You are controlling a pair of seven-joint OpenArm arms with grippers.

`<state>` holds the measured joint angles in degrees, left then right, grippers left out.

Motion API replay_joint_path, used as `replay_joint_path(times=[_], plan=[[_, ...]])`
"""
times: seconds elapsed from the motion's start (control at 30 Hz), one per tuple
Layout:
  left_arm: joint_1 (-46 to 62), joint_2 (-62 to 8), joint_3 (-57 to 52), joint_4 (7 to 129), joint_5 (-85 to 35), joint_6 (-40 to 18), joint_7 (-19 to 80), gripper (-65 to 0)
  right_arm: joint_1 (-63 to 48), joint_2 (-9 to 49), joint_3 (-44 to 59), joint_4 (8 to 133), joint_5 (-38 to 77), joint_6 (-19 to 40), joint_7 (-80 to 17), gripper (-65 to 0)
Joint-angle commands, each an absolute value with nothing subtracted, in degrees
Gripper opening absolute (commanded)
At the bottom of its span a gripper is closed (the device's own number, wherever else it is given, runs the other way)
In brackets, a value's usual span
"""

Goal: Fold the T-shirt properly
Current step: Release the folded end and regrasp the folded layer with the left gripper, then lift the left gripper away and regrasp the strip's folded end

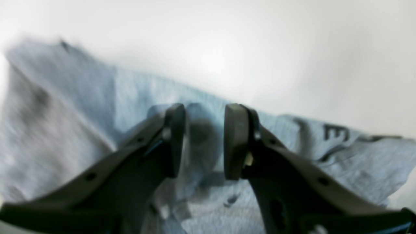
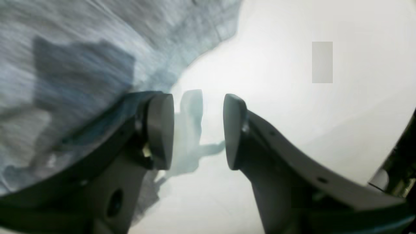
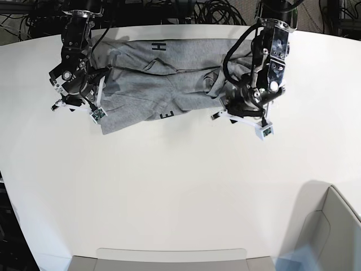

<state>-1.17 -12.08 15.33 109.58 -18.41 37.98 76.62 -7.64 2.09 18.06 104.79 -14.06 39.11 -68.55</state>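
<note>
The heather-grey T-shirt (image 3: pixel 158 84) lies crumpled at the far side of the white table (image 3: pixel 180 180), with black letters showing at its far and near edges. My left gripper (image 3: pixel 230 110) is at the shirt's right end. In the left wrist view it (image 1: pixel 204 139) is open, its pads well above the blurred cloth (image 1: pixel 81 107), and a black letter E (image 1: pixel 336 132) shows to the right. My right gripper (image 3: pixel 73 101) is at the shirt's left edge. In the right wrist view it (image 2: pixel 198 130) is open over bare table, with the cloth (image 2: pixel 81 48) to its left.
A grey bin (image 3: pixel 333 226) stands at the near right corner, and a flat grey tray edge (image 3: pixel 169 259) lies along the near side. Black cables (image 3: pixel 208 11) run behind the table's far edge.
</note>
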Motion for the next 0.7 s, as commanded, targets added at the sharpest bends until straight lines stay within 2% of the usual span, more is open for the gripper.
replay_joint_path(times=[0.0,0.13,0.27,0.4,0.6,0.67], plan=[[-2.42,-12.44,15.16,112.48,-18.95,40.00,76.00,-43.1,-7.08,2.24,18.07,105.80,-14.37,40.00,-68.35,-39.8],[-2.24,-12.70,15.60,117.49,-18.95,40.00,72.84,-43.2,-7.08,2.24,18.33,105.71,-14.37,40.00,-68.35,-39.8],[-1.27,-16.57,23.34,117.58,-18.77,40.00,73.01,-43.2,-7.08,2.24,18.42,105.63,-14.37,40.00,-68.35,-39.8],[-1.63,-20.00,31.08,117.58,-18.77,40.00,80.00,-42.9,-6.90,2.33,18.42,105.54,-14.37,40.00,-68.35,-39.8],[-0.75,-20.35,31.60,117.58,-18.86,40.00,80.00,-42.6,-6.73,2.24,18.15,105.54,-14.37,40.00,-68.35,-39.8],[-0.92,-21.76,31.52,117.58,-18.86,40.00,80.00,-40.7,-6.64,2.24,18.07,105.54,-14.37,40.00,-68.35,-39.8]])
